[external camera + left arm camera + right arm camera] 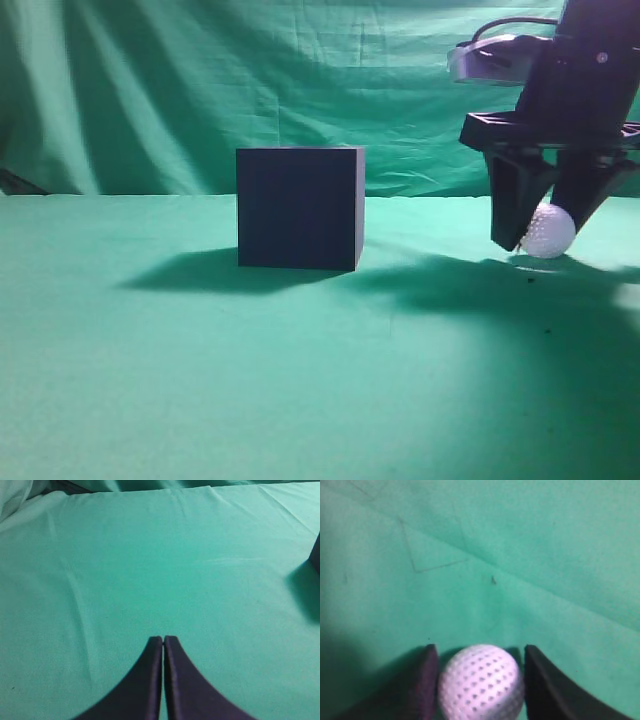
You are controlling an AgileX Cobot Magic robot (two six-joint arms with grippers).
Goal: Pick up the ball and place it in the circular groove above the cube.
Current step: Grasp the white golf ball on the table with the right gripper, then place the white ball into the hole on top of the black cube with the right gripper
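The ball (549, 231), white and dimpled, rests on the green cloth at the right of the exterior view. My right gripper (545, 240) comes down from above with a finger on each side of it. In the right wrist view the ball (481, 682) fills the space between the two fingers of the right gripper (481, 680), which sit tight against its sides. The cube (300, 207), dark navy-black, stands on the cloth mid-table, left of the ball. Its top face is hidden. My left gripper (163, 639) is shut and empty over bare cloth.
Green cloth covers the table (300, 380) and hangs as a backdrop (200, 80). A dark corner of the cube (316, 555) and its shadow show at the right edge of the left wrist view.
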